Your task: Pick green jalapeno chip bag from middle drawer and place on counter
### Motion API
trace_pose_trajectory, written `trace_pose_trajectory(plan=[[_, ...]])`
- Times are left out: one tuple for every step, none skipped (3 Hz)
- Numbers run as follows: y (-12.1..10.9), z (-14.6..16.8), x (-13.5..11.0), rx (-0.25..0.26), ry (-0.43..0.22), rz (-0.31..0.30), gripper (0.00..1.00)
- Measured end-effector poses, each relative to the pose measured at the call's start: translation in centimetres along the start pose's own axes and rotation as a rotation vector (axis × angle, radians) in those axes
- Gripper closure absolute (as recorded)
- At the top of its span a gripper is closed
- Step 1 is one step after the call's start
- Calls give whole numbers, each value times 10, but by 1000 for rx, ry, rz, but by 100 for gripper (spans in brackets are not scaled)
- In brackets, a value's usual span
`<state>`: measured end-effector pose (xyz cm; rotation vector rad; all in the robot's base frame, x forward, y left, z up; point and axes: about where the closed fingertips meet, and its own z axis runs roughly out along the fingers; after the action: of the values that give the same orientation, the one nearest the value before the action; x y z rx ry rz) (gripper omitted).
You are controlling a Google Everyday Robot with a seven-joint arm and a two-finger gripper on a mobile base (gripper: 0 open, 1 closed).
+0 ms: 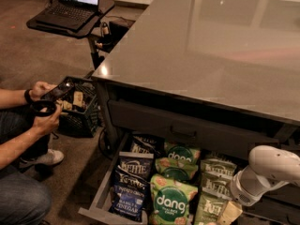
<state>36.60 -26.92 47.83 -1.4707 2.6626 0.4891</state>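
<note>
The open drawer (104, 197) under the counter (211, 50) holds several chip bags. The olive-green jalapeno chip bags (213, 187) lie in its right column, one behind another. Bright green Dang bags (171, 203) fill the middle column and dark blue Kettle bags (129, 186) the left. My gripper (228, 213) hangs from the white arm (265, 172) at the lower right, low over the front green jalapeno bag (205, 210). Its tip is just above the frame's bottom edge.
A person (28, 139) sits on the floor at left, holding a controller (44, 108). A black crate (79, 108) stands next to the counter's corner. A laptop (70, 3) sits on a small stand at the back left. A shut drawer front (187, 130) sits above the open one.
</note>
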Motion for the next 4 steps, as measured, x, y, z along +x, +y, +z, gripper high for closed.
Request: trace_pose_trajectory(plan=[[-5,14,-1,-23,-6,19,7],[-5,23,-1,-46,-9,30,2],[-2,34,-2,-72,-13,41,0],[0,46,1,-98,-11,54,17]])
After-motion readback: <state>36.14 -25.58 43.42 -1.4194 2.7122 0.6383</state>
